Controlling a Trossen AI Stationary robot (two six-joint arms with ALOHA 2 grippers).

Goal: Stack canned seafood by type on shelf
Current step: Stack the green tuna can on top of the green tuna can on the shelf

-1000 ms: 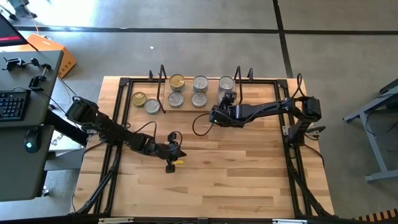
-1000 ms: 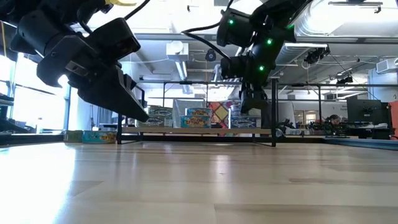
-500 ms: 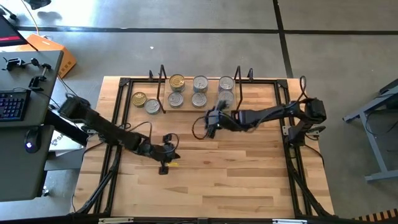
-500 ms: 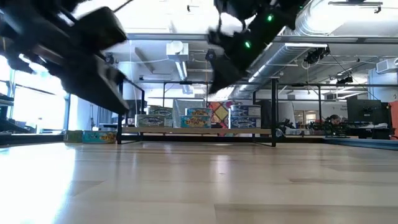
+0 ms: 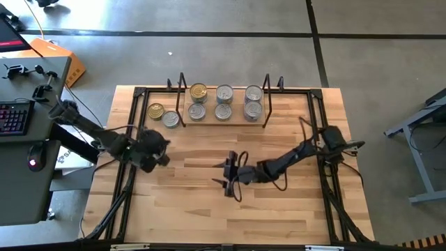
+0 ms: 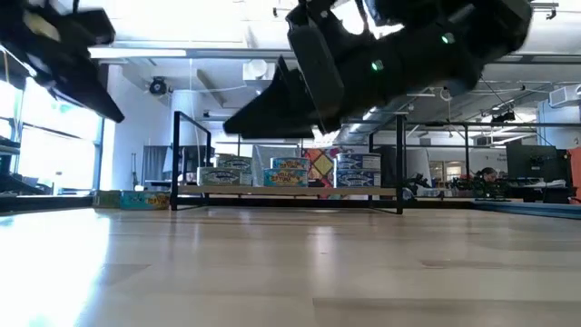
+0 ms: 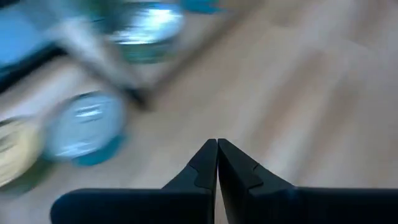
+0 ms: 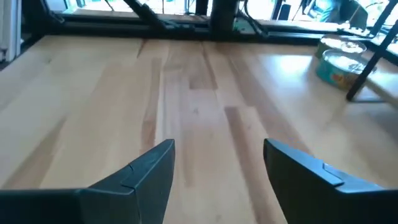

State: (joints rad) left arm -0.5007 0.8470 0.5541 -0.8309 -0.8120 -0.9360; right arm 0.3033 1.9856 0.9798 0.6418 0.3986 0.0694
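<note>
The shelf [image 5: 237, 121] stands at the table's far middle with several tins on it in two rows: one gold-lidded [image 5: 198, 91], the others silver-lidded [image 5: 224, 110]. A gold tin [image 5: 156, 110] and a silver tin [image 5: 171, 119] sit on the tabletop left of the shelf. They also show in the left wrist view as a gold tin [image 7: 12, 155] and a silver tin [image 7: 84, 124]. My left gripper [image 5: 164, 145] is shut and empty, near those two tins. My right gripper [image 5: 226, 175] hovers open and empty over the table's middle [image 8: 217, 149].
Black wire uprights [image 5: 181, 97] [image 5: 267, 97] close the shelf's two ends. A black frame [image 5: 132, 139] borders the wooden tabletop [image 5: 279, 209]. Bare wood lies in front of the right gripper. A desk with a keyboard [image 5: 14, 118] stands beyond the left edge.
My right gripper has drawn back from the shelf's right end toward the near middle of the table and tipped from pointing down to nearly level. The silver tin it covered now shows on the shelf. My left gripper, shut, has swung from the table's middle toward the left edge and risen.
</note>
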